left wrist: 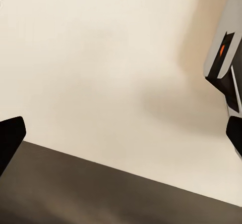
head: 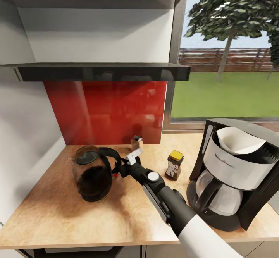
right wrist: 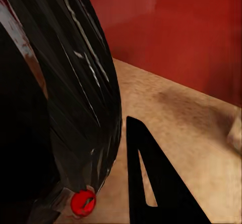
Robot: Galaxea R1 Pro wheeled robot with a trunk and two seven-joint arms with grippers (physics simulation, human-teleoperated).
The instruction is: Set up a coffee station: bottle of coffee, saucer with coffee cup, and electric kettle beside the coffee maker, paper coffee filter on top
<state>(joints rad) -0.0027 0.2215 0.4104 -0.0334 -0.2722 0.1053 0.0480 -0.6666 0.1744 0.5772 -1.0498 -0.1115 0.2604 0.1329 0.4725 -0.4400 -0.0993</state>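
Countertop: the kitchen countertop (head: 116, 215) is light wood grain, running into a corner between a pale wall on one side and a red backsplash (head: 108, 110) along its back edge.
Room: a glossy black board (head: 100, 72) juts out above the backsplash; past the worktop's far right a window (head: 228, 56) looks onto grass, a fence and a tree.
Kettle: the electric kettle (head: 93, 172), dark and rounded, is upright by the right gripper, at the left part of the worktop.
Coffee maker: the coffee maker (head: 232, 172) stands at the right end near the front edge, the paper coffee filter (head: 238, 140) sitting in its basket.
Bottle: the bottle of coffee (head: 175, 165) stands upright just left of the machine, a little apart from it.
Shaker: a small tan shaker (head: 136, 143) stands by the back edge.
Right gripper: the right gripper (head: 118, 169) is at the kettle's handle; in its wrist view one dark finger (right wrist: 151, 183) lies beside the black body and a red switch (right wrist: 82, 203); I cannot tell whether it grips.
Left gripper: the left gripper (left wrist: 121, 133) has its dark fingertips spread wide at opposite frame edges, facing a pale surface.
Hard to make out: cup and saucer; the machine's right side is cut off.
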